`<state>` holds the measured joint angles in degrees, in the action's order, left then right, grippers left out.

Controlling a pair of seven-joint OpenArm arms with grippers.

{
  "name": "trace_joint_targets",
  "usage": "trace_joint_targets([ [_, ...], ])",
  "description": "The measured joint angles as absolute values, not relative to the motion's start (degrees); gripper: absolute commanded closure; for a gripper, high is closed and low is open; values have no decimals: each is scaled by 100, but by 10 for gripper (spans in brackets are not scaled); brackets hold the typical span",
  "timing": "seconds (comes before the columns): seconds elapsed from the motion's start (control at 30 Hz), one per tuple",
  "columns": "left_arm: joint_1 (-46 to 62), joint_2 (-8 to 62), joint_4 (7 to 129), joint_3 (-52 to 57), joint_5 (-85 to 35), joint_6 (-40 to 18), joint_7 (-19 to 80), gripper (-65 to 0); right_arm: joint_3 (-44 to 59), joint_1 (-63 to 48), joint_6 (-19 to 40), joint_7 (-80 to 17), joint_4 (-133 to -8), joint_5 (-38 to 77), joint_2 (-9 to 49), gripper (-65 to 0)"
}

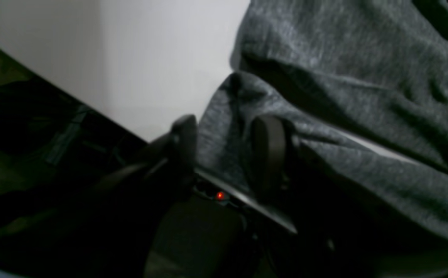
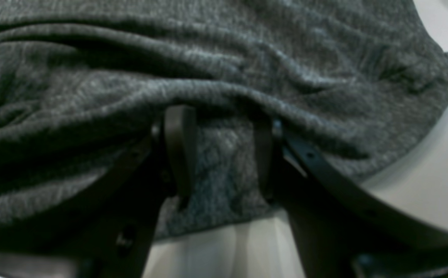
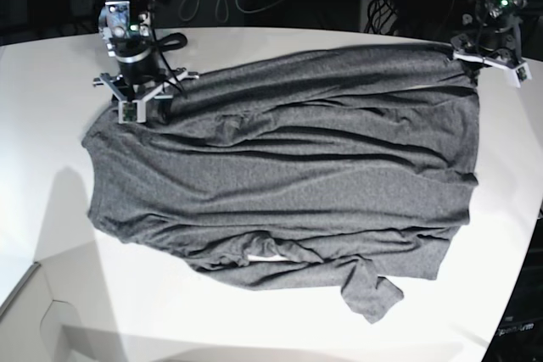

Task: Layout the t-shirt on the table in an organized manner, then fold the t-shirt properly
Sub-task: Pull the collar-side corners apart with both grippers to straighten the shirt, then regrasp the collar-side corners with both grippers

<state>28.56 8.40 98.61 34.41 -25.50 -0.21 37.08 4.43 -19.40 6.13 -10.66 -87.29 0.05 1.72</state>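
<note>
White curved tabletop carries a dark heather-grey knit long-sleeved shirt, spread wide. Left gripper and right gripper straddle its far corners, jaws parted, unclenched.

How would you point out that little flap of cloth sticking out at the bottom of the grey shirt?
Start at the big white table, where one dark grey t-shirt lies spread across the middle. Follow its near edge toward the right-hand side of the base view to a sleeve end poking out. Unlike the other, fairly straight edges, it juts onto bare table as a crumpled tab.
</note>
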Motion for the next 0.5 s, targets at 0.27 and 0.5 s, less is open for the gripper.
trace_joint_targets([
  [0.27,2886,552,10584,4060,-2534,1,3701,-240,449,-2359,613,-1590,-9386,3,154,-234],
  [0.5,2882,113,11264,4335,-2536,10,3704,-240,471,-2545,609,-1662,-10158,3,141,-234],
])
